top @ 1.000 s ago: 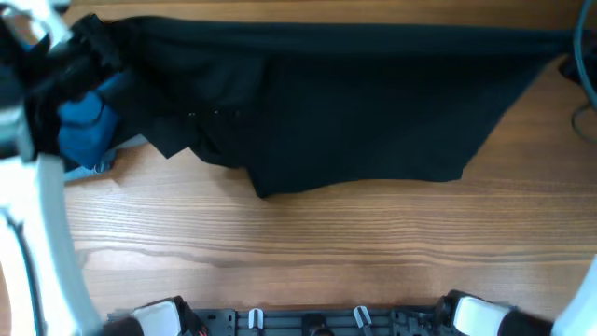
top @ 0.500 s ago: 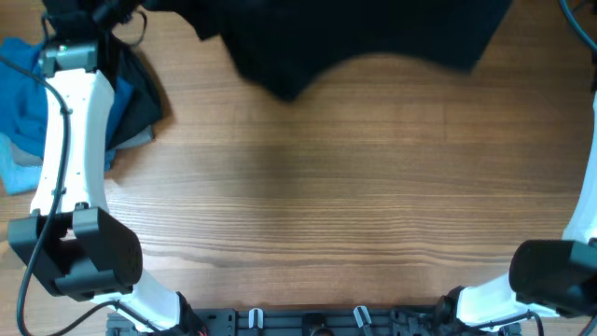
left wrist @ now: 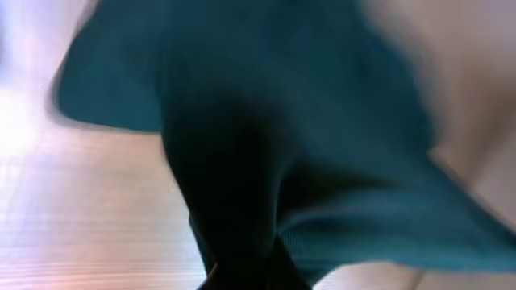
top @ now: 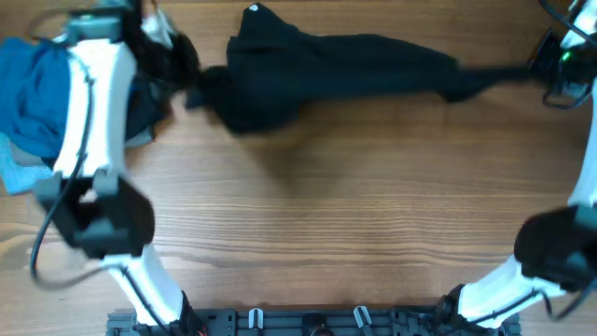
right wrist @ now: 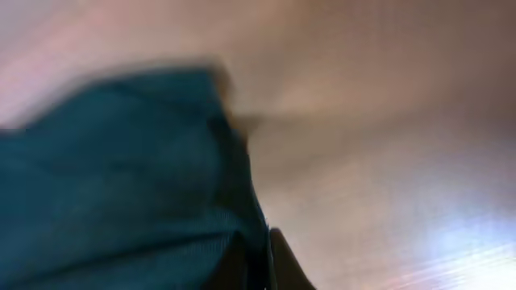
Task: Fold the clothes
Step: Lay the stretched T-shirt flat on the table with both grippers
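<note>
I've got both arms out at the far side of the table (top: pixel 326 224). The black garment (top: pixel 326 65) is strung between them along the far edge, running left to right. It isn't flat. It's draped open between the claws w/ the fat part on the left, thinning to a narrow strand on the right.

Left claw (top: pixel 187 82) is at the left end of the garment and is clamped on the cloth. On the left wrist cam the fabric narrows down into the jaws at the bottom centre, but the pic is v. blurred.

Right claw (top: pixel 546 67) is at the far right corner and is closed on the thin end. The right wrist cam shows the cloth pulled in between the fingers at the bottom edge, also blurred, w/ bare wood beyond it.

How much of the garment touches the wood I can't tell. There's a soft shadow just near of the fat part.

A heap of blue cloth (top: pixel 28 89) sits at the far left, beside and partly under the left arm (top: pixel 93 121), apart from the black garment.
</note>
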`<state>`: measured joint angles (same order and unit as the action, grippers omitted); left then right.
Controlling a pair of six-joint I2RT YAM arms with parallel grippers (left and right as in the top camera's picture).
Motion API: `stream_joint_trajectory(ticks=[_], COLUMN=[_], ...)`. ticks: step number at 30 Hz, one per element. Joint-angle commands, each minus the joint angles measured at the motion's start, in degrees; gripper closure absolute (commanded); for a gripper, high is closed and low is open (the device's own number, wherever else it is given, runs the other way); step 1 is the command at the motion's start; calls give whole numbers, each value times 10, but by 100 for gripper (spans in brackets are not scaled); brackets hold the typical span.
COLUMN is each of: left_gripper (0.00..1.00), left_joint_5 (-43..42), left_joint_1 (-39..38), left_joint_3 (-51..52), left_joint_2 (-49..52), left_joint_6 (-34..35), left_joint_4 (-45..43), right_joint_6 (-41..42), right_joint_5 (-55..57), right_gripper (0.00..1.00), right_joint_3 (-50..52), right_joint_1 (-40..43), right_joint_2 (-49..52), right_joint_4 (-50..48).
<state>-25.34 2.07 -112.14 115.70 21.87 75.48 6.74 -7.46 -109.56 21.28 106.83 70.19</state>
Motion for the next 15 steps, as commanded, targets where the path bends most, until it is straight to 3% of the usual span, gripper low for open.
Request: stream_joint_trajectory(ticks=[1, 7, 15], left_gripper=[96, 96, 96], left_joint_5=[57, 60, 83], left_joint_1=[-16, -38, -52], left_joint_3=[1, 60, 210], left_joint_2=[65, 87, 87], left_joint_6=[-77, -110, -112], left_joint_4=[101, 164, 154], right_joint_6=[-23, -21, -1], right_joint_5=[52, 54, 54], right_gripper=[96, 96, 96], right_joint_3=[2, 116, 272], right_joint_1=[12, 12, 13], right_joint_2=[61, 83, 82], right_joint_4=[80, 115, 73])
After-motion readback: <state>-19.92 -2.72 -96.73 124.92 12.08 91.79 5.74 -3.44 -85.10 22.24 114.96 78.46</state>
